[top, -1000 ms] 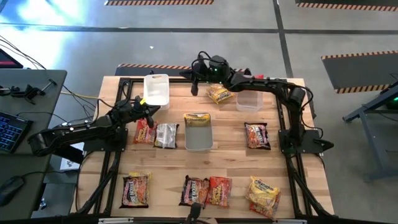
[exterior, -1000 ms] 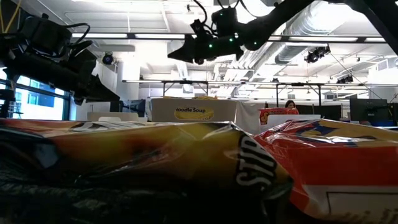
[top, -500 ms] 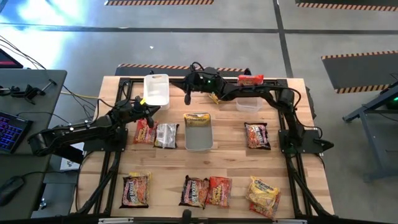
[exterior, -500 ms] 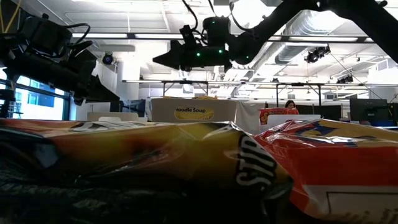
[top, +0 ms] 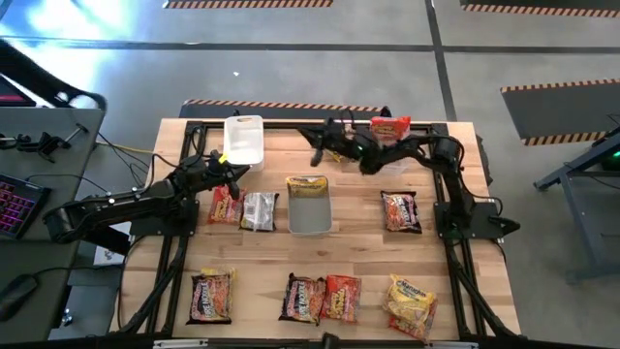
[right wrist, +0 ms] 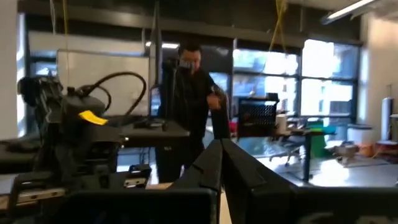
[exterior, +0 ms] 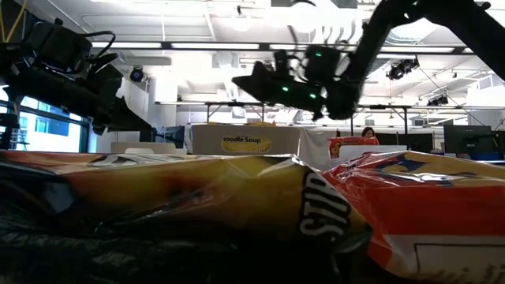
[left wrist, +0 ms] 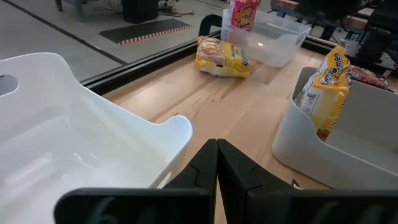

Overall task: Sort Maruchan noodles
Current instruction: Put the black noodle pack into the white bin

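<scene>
Maruchan noodles [top: 308, 299] lie scattered over the bench [top: 358, 242]; left hand [top: 232, 174] closed, empty, upper left. Right hand [top: 316, 155] closed, empty, top centre.

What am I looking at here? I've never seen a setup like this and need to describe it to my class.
It is a robot with two dark arms at a wooden table, sorting ramen packets into bins. One picture looks straight down, one looks level across the table, and one sits on each wrist. The left gripper rests shut beside a white bin, holding nothing. The right gripper is raised over the table's far side, shut and empty. A grey bin in the middle holds a yellow packet; a clear bin at the far edge has a red packet standing in it. Other packets lie loose, such as a dark one. The right wrist view shows a person beyond the table.
</scene>
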